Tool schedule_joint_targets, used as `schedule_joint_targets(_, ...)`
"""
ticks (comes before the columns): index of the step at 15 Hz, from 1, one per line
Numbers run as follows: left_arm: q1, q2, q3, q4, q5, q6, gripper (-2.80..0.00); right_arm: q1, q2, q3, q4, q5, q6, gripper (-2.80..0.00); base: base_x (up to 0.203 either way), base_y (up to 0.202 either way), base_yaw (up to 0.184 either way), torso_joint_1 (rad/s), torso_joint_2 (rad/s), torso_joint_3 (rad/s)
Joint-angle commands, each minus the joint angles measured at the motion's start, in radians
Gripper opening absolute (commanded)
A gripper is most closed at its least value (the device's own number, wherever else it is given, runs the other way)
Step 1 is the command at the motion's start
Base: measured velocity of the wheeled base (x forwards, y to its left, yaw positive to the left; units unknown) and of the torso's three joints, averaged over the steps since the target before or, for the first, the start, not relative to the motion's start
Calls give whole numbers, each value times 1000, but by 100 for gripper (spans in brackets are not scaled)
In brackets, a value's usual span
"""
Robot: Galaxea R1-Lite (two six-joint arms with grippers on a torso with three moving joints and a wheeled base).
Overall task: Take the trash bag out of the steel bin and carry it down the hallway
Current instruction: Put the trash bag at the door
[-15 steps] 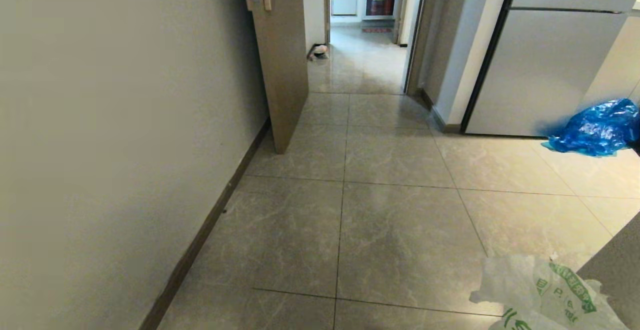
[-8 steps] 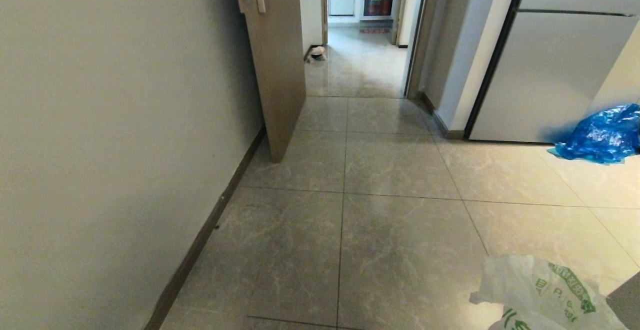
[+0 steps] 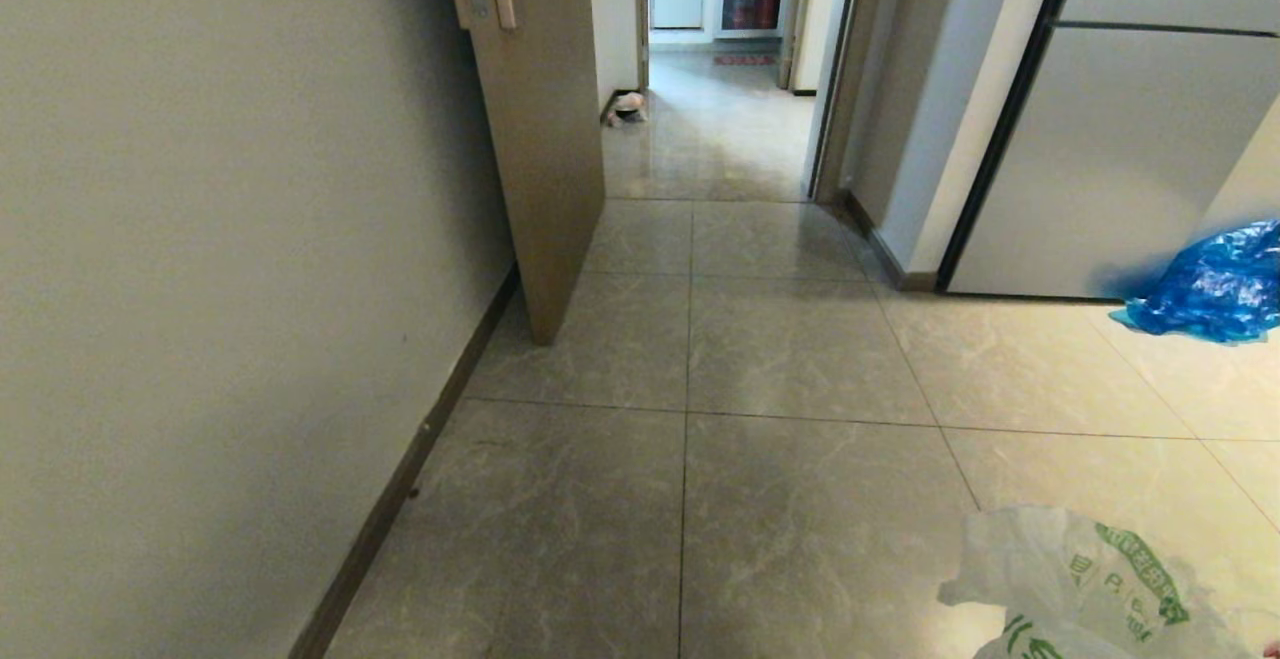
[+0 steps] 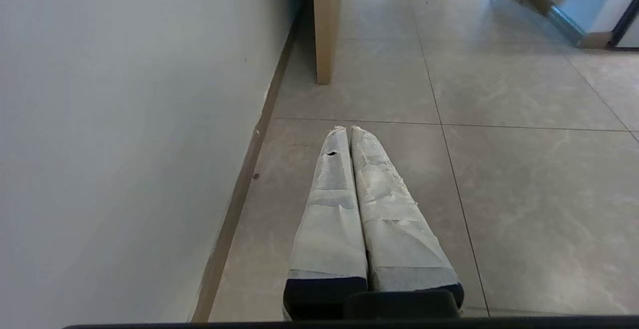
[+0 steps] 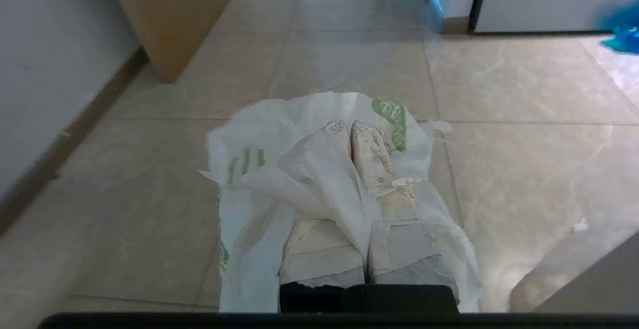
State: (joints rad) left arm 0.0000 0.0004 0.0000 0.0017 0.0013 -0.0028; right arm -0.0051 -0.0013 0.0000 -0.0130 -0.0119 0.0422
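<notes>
- The trash bag (image 5: 319, 169) is a thin, see-through white plastic shopping bag with green printing, crumpled and creased all over.
- In the right wrist view, the bag drapes over and around the right gripper (image 5: 351, 125), whose two tape-wrapped fingers (image 5: 372, 157) are pressed together with a fold of the plastic pinched between them.
- The bag hangs from that grip above the floor; its lower part drops out of sight below the fingers.
- In the head view, the same bag (image 3: 1090, 579) shows at the lower right corner, a green printed band curving across its rumpled top.
- The left gripper (image 4: 347, 128) points forward over the floor near the wall (image 3: 230, 269), empty, its two white-wrapped fingers (image 4: 329, 199) closed against each other.
- The hallway (image 3: 720, 129) stretches ahead, with grey marble-look floor tiles (image 3: 800, 499) and a dark baseboard (image 3: 410, 479) along the off-white wall.
- An open tan door (image 3: 535, 139) juts from the left wall, ahead of the robot.
- A crumpled blue plastic bag (image 3: 1210, 284) lies on the floor at the far right, in front of a pale grey cabinet front (image 3: 1120, 159), well apart from the white bag.
</notes>
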Motion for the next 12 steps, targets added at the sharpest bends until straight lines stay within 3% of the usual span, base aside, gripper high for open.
schedule_joint_targets(1, 0, 0, 0, -1, 0, 1, -280, 1, 0, 2, -1, 0, 1, -280, 43, -26, 16, 2, 12, -4)
schedule_joint_targets(4, 0, 0, 0, -2, 0, -2, -280, 1, 0, 2, -1, 0, 1, -280, 1, -35, 6, 0, 1, 0)
schedule_joint_targets(9, 0, 0, 0, -2, 0, 0, -280, 0, 0, 2, -1, 0, 1, -280, 4, -177, -8, 2, 2, 1)
schedule_joint_targets(12, 0, 0, 0, -2, 0, 3, -280, 1, 0, 2, -1, 0, 1, -280, 97, -129, -14, 1, 3, 0)
